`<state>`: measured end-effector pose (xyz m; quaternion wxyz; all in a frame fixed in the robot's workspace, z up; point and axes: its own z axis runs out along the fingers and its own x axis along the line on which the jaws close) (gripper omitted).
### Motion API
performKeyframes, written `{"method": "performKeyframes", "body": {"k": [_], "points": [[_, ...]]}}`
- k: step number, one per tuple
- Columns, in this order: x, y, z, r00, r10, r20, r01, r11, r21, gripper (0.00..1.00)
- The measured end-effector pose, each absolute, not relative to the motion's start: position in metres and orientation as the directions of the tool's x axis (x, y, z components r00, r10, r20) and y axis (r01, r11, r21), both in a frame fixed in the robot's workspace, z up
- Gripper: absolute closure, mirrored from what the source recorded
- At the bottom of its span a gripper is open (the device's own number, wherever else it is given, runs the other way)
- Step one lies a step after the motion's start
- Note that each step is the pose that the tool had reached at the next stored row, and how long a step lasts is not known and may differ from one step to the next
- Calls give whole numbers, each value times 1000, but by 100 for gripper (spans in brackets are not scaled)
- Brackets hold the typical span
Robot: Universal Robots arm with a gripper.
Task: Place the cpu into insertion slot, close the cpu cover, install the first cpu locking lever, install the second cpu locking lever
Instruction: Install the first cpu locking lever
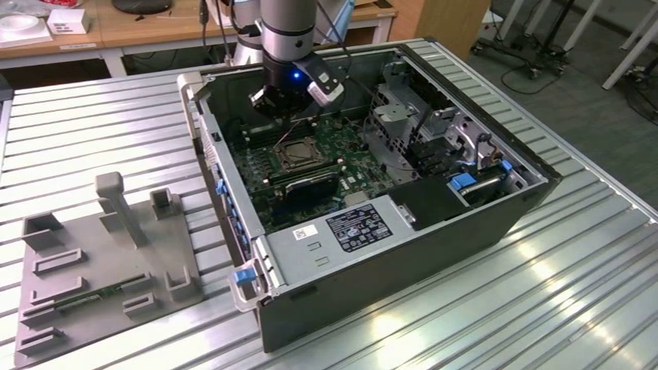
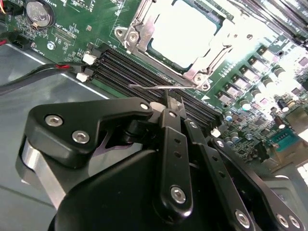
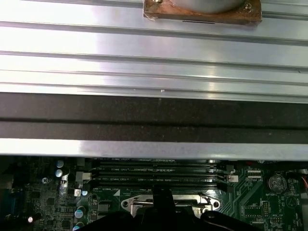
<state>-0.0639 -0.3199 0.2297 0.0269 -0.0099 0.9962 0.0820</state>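
Since the cpu cover point(image 2: 138, 30) lies shut, your gripper point(image 2: 171, 103) pinches a locking lever point(image 2: 147, 87). Fingers closed, twelve o'clock of the insertion slot point(image 1: 293, 154).

Open computer case point(image 1: 411, 247) on tabletop point(image 1: 92, 131); fixture block point(image 1: 98, 262) at exterior view's left of it. Motherboard point(image 1: 344, 142) inside case; insertion slot point(image 1: 294, 154) on it, memory slots point(image 2: 144, 72) just beside.

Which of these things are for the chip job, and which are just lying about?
For the job: cpu, cpu cover, thin locking lever, claw.
Just lying about: grey tray, memory slots, round battery, white box.
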Motion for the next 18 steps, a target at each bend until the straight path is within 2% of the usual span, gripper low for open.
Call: {"method": "performKeyframes", "body": {"k": [18], "points": [[-61,-320,227,-998,-15,-56,-24,985,174,89]]}}
